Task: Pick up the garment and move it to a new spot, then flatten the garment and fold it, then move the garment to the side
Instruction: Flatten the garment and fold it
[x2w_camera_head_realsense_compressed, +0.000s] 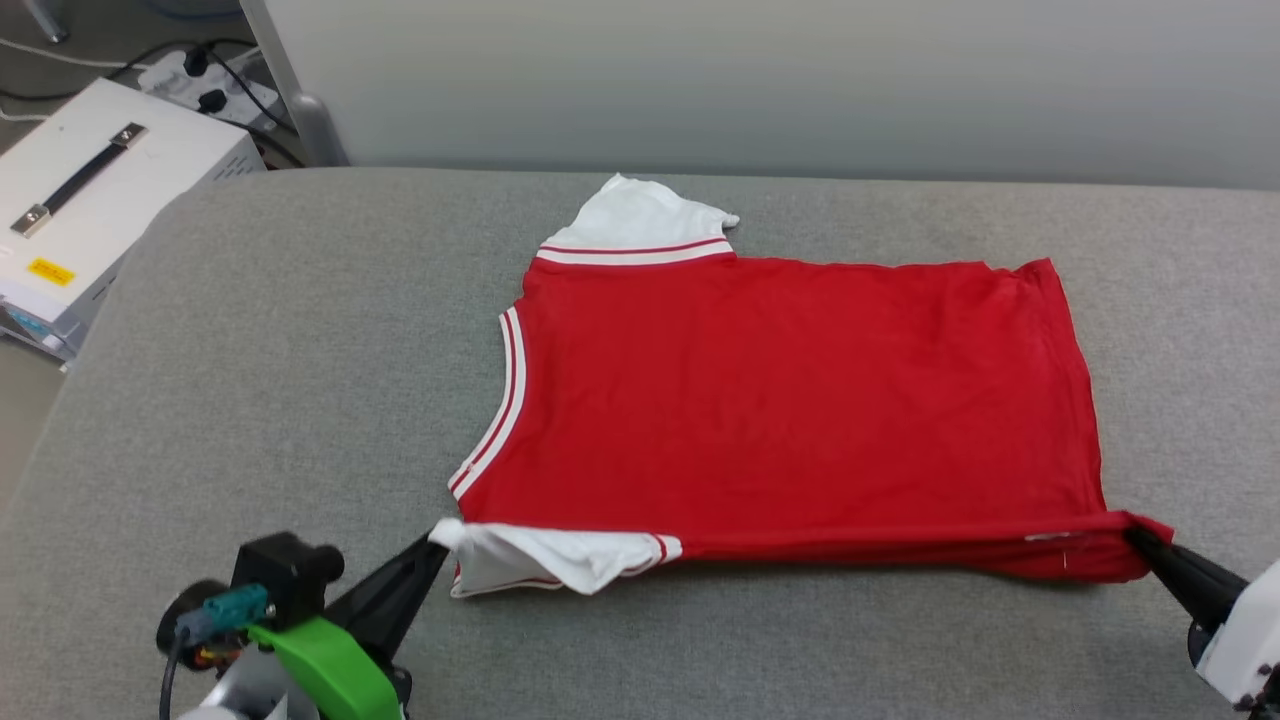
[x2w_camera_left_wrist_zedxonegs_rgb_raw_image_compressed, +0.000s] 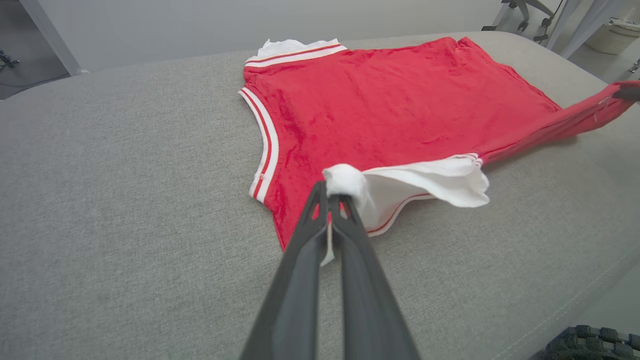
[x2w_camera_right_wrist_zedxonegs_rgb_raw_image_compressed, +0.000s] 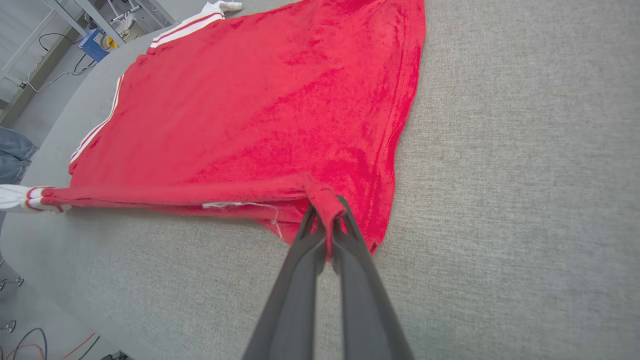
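As the garment (x2w_camera_head_realsense_compressed: 790, 400) lies spread, left gripper (x2w_camera_head_realsense_compressed: 440, 543) jaws pinch its sleeve, right gripper (x2w_camera_head_realsense_compressed: 1140, 538) jaws its hem corner.

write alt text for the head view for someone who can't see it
A red garment with white sleeves lies spread on a grey padded surface. The left gripper pinches its near white sleeve and the right gripper its near hem corner, the near edge stretched between them.
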